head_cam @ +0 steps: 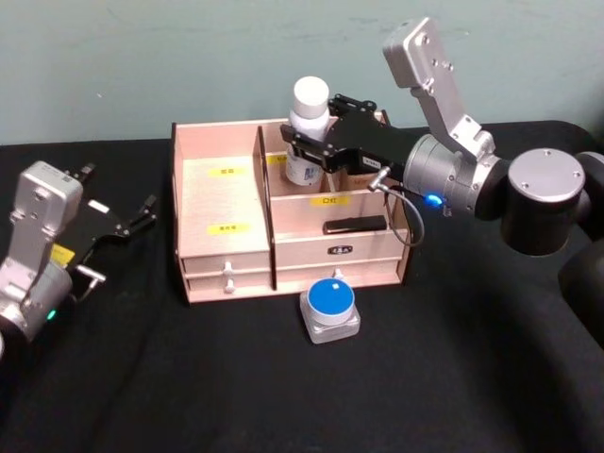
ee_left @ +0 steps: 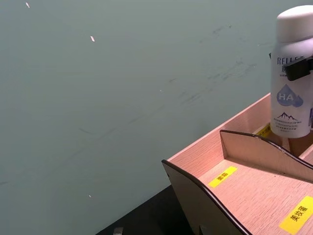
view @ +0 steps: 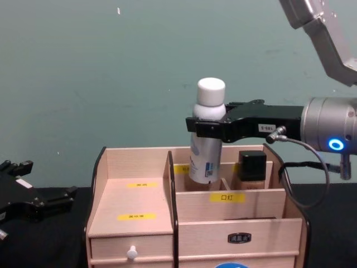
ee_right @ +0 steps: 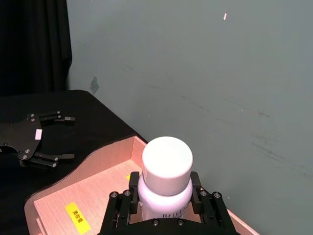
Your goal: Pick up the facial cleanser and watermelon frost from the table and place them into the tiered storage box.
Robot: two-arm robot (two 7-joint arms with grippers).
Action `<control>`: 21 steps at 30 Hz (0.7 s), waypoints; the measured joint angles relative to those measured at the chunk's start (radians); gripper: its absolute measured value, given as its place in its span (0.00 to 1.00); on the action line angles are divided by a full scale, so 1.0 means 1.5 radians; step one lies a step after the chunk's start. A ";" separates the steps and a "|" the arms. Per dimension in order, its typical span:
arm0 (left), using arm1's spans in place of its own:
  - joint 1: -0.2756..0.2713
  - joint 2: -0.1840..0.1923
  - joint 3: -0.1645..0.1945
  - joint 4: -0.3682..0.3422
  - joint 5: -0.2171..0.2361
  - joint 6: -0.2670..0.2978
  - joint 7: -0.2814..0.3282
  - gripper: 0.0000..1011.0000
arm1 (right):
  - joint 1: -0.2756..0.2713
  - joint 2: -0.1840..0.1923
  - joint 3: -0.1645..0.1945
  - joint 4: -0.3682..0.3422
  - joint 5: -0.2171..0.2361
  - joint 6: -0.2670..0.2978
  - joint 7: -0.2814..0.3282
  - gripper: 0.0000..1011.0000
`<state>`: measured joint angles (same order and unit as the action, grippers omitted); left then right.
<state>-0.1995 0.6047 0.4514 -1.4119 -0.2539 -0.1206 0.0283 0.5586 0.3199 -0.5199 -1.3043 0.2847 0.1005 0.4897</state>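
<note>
The tall white bottle point(head_cam: 308, 115) is squeezed by the right gripper point(head_cam: 310, 151) at the back of the light wooden box point(head_cam: 219, 127). The left gripper point(head_cam: 118, 192) is spread open

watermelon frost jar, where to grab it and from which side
Probably take the jar from straight above, closing on its frosted sides below the blue lid. It stands upright and squat on the table, the box close behind, so a level approach looks cramped. The right gripper holds the cleanser at the box's back; the left gripper is open.
</note>
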 joint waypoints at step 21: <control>0.000 0.000 0.000 0.000 0.000 0.000 0.000 1.00 | 0.019 -0.030 0.001 0.062 0.004 -0.005 0.012 0.60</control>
<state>-0.1996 0.6047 0.4514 -1.4120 -0.2539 -0.1206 0.0283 0.5863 0.2749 -0.5186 -1.2111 0.2910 0.0935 0.5071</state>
